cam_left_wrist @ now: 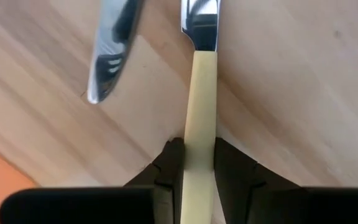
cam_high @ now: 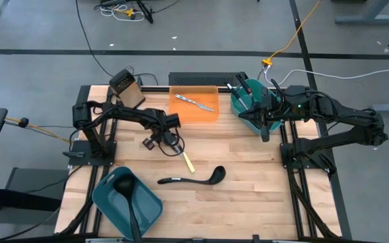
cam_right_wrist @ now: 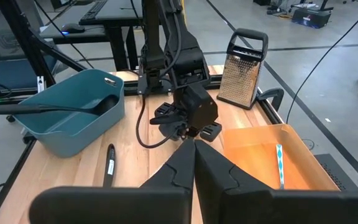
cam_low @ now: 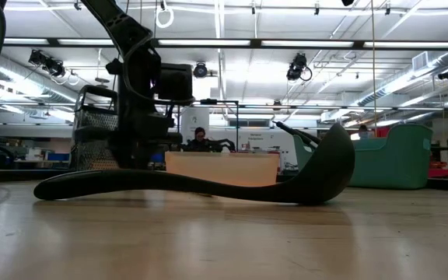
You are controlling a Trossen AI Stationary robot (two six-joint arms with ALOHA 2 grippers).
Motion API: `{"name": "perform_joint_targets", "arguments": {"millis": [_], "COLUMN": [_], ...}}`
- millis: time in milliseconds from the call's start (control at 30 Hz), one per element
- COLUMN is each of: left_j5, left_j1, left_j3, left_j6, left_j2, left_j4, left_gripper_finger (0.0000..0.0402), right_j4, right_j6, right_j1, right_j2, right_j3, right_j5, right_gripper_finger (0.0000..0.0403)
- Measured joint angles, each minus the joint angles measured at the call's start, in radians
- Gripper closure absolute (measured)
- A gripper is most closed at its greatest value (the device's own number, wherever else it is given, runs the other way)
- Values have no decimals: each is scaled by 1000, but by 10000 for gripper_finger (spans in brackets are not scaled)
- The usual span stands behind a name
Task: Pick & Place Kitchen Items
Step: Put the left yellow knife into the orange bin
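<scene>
Pale-yellow plastic marked the handle of the knife that the left hand had clenched between its two dark fingers; in the left wrist view the handle ran straight out from the jaws, its silver blade beyond, so its long axis lay in line with the hand. In the high view the yellow handle showed just right of and below that hand, near the picture's middle, slanting down toward the lower right. Just beyond it lay a black ladle on the wooden counter, its bowl to the right. An orange tray with a silver knife sat above, near the left hand. A teal bin at lower left held another ladle. The right hand hung at the second teal bin, upper right, its fingers pressed together on nothing.
</scene>
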Motion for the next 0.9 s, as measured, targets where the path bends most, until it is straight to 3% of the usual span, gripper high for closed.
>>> {"name": "perform_joint_targets", "arguments": {"millis": [900], "left_j5": [30], "left_j1": [-88], "left_j3": [36], "left_j6": [-31], "left_j2": [-7], "left_j4": [-169], "left_gripper_finger": [332], "right_j4": [0], "right_j6": [0], "right_j1": [0], "right_j2": [0], "right_j3": [0], "right_j5": [-3], "right_gripper_finger": [389]}}
